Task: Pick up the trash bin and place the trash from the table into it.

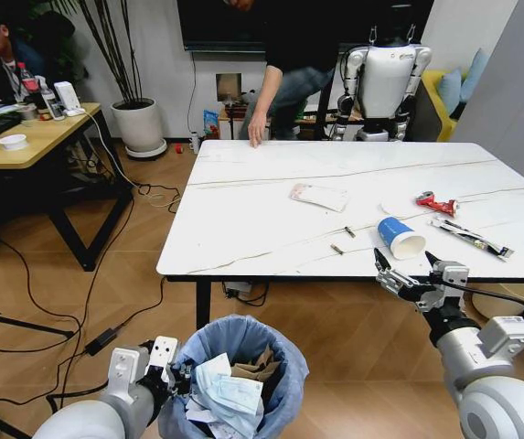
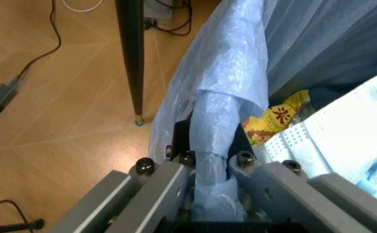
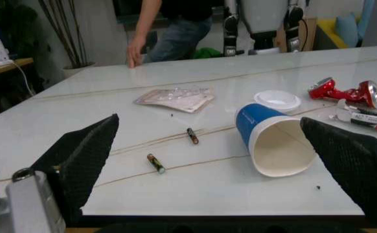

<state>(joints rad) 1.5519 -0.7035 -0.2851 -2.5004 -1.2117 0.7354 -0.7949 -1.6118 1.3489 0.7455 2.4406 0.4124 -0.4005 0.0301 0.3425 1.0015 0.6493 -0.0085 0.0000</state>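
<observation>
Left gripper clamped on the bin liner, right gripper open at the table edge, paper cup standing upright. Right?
Not quite: the paper cup lies on its side, mouth toward the right gripper, as the right wrist view shows. The left gripper does clamp the bin liner; the right is open at the table edge.

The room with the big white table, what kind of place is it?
Probably an office or robot lab: another robot stands behind the table, a wooden desk holds work things, and cables trail over the floor.

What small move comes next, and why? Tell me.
Probably ease the right hand forward over the table edge to bracket the blue-and-white paper cup. It is open, short of the edge, and the cup lies on its side nearest it. The left hand already clamps the trash bin liner.
</observation>
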